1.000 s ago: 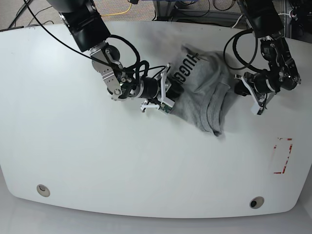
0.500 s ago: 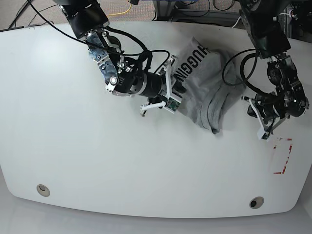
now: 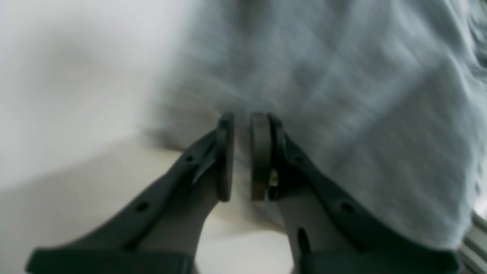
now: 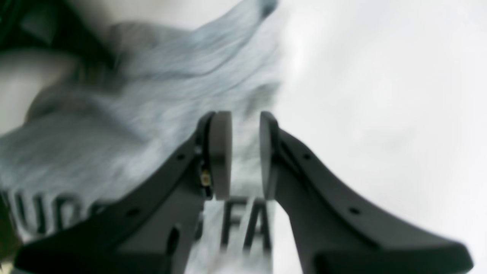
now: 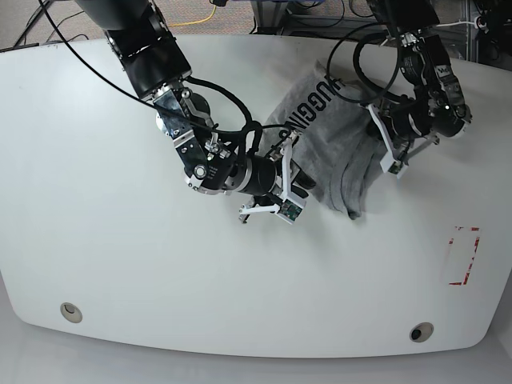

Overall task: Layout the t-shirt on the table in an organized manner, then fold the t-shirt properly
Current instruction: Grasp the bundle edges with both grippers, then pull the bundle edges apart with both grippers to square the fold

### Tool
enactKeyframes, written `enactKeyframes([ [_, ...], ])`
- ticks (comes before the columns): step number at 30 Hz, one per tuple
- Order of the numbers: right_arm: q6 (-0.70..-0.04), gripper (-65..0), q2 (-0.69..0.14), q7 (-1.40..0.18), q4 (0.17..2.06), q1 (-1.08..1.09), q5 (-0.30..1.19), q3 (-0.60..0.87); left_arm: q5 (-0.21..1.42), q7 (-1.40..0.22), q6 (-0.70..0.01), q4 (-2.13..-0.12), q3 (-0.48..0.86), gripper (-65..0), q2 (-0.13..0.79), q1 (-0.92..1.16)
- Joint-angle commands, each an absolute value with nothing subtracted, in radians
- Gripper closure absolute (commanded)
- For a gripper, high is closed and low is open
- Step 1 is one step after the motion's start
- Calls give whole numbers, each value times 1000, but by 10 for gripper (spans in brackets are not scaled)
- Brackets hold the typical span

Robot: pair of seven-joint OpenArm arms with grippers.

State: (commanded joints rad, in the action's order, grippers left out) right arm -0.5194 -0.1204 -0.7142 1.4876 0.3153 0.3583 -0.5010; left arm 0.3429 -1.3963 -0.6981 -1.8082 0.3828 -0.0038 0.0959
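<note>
Black block letters on the t-shirt (image 5: 336,136) read "HUGGING"; also "FA".

Bright, even light; both wrist views badly motion-blurred.

The glossy white table (image 5: 120,240) carries a crumpled grey t-shirt (image 5: 336,144) toward its far right.

Right arm: black blocky upper housing (image 5: 148,48) is giving way to silver metal joint plates (image 5: 182,132) showing round bolts.
Right arm cables: black looping cables (image 5: 228,96) are running along the links.
Right arm fingers: matte dark-grey curved fingers (image 4: 224,152) with flat pads and small holes are showing.
Left arm: black jointed links (image 5: 428,72) are carrying white bracket pieces (image 5: 384,144).
</note>
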Motion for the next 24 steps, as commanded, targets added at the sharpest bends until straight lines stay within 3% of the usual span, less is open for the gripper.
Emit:
enactKeyframes([
  [4,-585,-124,-120,-638,1366,323,358,-499,343,-1365,-698,-1804,381,-68,-4,142],
  [8,-604,-119,-143,-587,1293,312,358,-499,340,-1334,-698,-1758,381,-68,12,145],
  [17,-596,-117,-194,-578,1380,174,364,-496,343,-1265,-698,-1538,351,-68,150,4],
  [24,-579,-117,-199,-579,1480,45,358,-446,343,-1204,-698,-1368,292,-68,202,-130],
])
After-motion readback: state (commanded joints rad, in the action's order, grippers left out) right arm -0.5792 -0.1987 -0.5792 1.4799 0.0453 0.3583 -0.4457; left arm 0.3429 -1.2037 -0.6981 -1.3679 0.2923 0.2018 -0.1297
